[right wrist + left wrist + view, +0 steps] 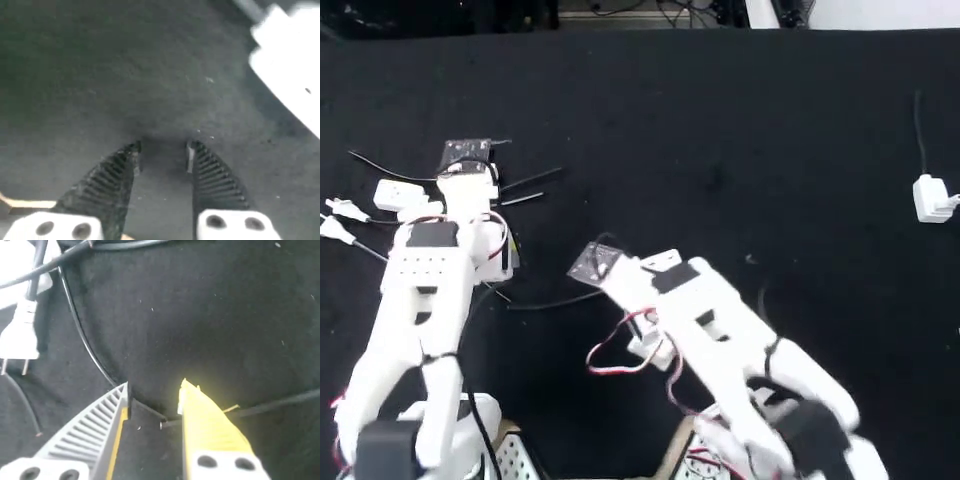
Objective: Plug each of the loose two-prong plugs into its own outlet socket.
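Left gripper [155,390] is open roughly halfway, one grey finger and one yellow one, tips down near the black table cover [215,315]; a thin black cable [260,405] runs across right at the tips and passes between them, but the fingers aren't pinching it, so it's got nothing in hand; off to the side lies a white two-prong plug [20,335], prongs bare and plugged into nothing, well apart from the fingers; from the high view that arm sits over the cluster at the table's left side, with a white socket block [398,193] just beside it and a second white plug [334,230] near the edge, both loose on their black cords; right gripper [164,147] is open about the same amount, dark ribbed fingers with only bare cover between them, near the middle of the table; way over on the right is a white corded piece [930,197], plug or socket I honestly can't tell, well apart from both arms.
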Action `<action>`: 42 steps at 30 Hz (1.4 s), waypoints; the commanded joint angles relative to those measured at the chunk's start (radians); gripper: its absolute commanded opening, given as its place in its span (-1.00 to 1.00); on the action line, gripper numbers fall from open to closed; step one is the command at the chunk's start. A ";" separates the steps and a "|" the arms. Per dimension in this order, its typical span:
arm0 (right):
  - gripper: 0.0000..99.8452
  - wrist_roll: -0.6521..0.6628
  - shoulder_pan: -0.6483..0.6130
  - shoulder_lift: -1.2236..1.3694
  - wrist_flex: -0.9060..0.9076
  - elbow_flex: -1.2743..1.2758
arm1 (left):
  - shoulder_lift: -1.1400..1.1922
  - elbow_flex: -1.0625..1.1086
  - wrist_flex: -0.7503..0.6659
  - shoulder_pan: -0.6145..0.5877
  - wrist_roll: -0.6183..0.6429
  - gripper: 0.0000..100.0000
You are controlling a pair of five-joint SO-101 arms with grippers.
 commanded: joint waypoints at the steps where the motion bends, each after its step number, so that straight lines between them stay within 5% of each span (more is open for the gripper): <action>1: -0.73 -0.044 0.026 -0.265 0.180 -0.111 | 0.072 -0.015 -0.055 -0.008 0.092 -0.67; 8: -0.73 -0.046 0.356 -0.397 0.216 -0.315 | 0.107 0.015 -0.094 -0.005 0.143 -0.67; 17: -0.73 -0.288 0.442 0.165 -0.178 -0.371 | 0.107 0.142 -0.259 -0.001 0.144 -0.67; 26: -0.73 -0.319 0.443 0.473 -0.198 -0.549 | 0.107 0.148 -0.272 -0.001 0.144 -0.67; 42: -0.73 -0.319 0.224 0.251 -0.095 -0.367 | 0.107 0.145 -0.273 -0.005 0.144 -0.67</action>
